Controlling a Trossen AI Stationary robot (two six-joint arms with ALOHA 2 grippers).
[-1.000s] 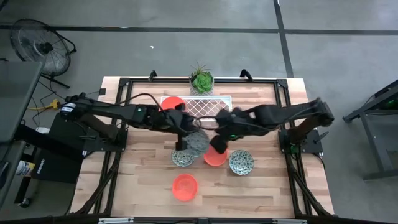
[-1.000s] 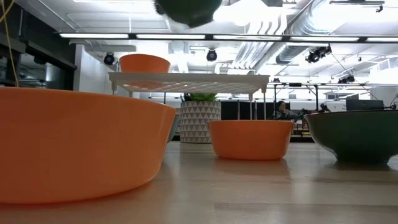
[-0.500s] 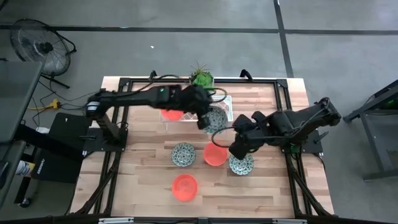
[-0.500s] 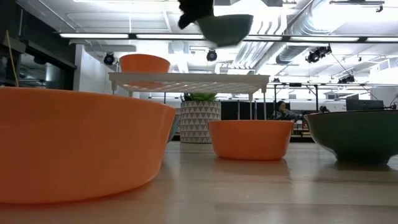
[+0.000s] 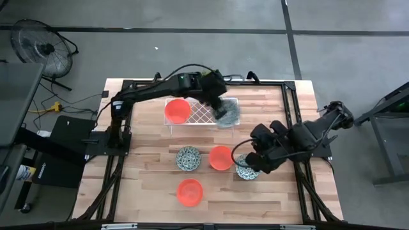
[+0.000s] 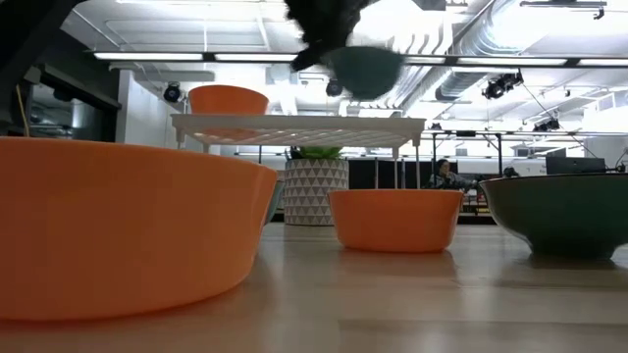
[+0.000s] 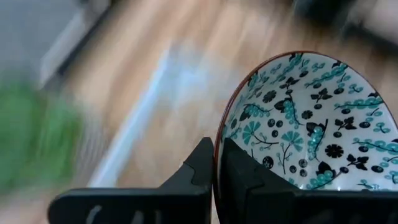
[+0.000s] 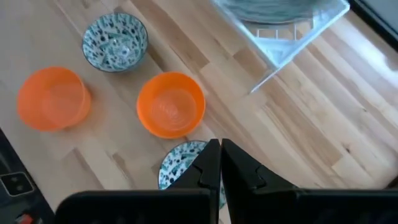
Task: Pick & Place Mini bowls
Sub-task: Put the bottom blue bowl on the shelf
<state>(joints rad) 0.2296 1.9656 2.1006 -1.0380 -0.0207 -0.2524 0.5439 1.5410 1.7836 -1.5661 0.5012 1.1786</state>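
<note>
My left gripper [image 5: 220, 107] is shut on a teal-and-white patterned mini bowl [image 5: 229, 116], held over the right part of the white wire rack [image 5: 201, 110]. An orange mini bowl [image 5: 177, 110] sits on the rack's left part. On the table stand a patterned bowl [image 5: 188, 158], an orange bowl [image 5: 220, 158], another patterned bowl [image 5: 245, 170] and an orange bowl [image 5: 190, 191] nearer the front. My right gripper [image 5: 251, 162] hangs shut above the right-hand patterned bowl [image 8: 179, 165], touching nothing. My left gripper pinches the patterned bowl's rim [image 7: 216, 163], one finger [image 7: 239, 171] inside the bowl and the other outside. The fingers come slanting down from above. The bowl [image 6: 365, 69] hangs below the gripper, lifted clear above the rack.
A potted plant [image 6: 316, 191] stands behind the rack at the table's far edge. Black frame rails [image 5: 124, 115] run along the table's left and right sides. Bare wood [image 5: 275, 204] lies at the front right.
My left gripper has carried the patterned bowl from above the table's middle toward the far edge and rightward, to over the rack's right part. My right gripper has moved from over the middle orange bowl toward the table's right and near edges, to above the right-hand patterned bowl.
</note>
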